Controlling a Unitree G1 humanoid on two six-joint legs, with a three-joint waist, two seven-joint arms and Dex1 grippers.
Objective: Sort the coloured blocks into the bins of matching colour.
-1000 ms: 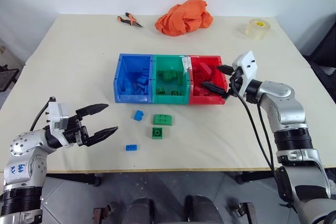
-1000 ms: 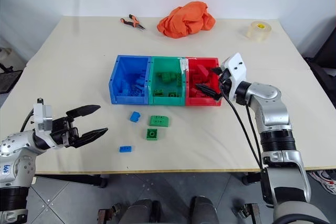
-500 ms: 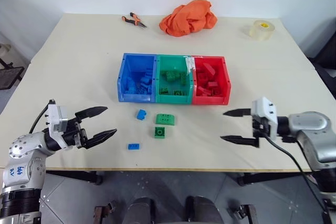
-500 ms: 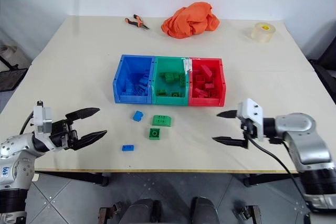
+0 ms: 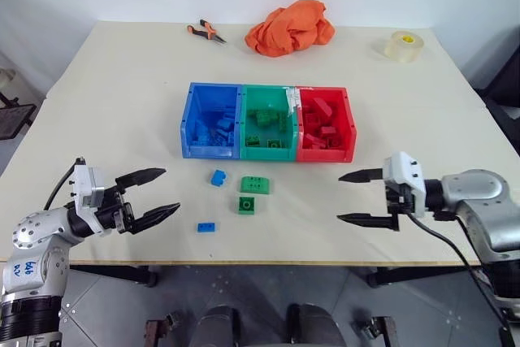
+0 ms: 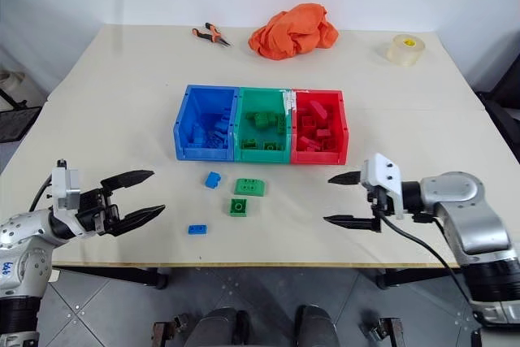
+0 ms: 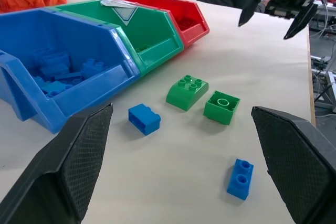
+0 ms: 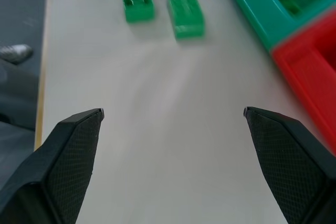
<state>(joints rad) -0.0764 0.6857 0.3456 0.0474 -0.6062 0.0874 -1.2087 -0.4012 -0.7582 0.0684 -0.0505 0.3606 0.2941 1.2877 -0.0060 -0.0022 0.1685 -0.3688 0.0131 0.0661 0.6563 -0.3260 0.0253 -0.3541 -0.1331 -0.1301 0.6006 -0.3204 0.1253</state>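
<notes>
the right tool has pulled back from the red bin, jaws wide and empty; red looks sorted. two blue and two green blocks lie loose before the bins, left tool wide.

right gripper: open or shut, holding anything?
Open and empty: the right gripper has its fingers spread wide above bare table, nothing between them.
</notes>
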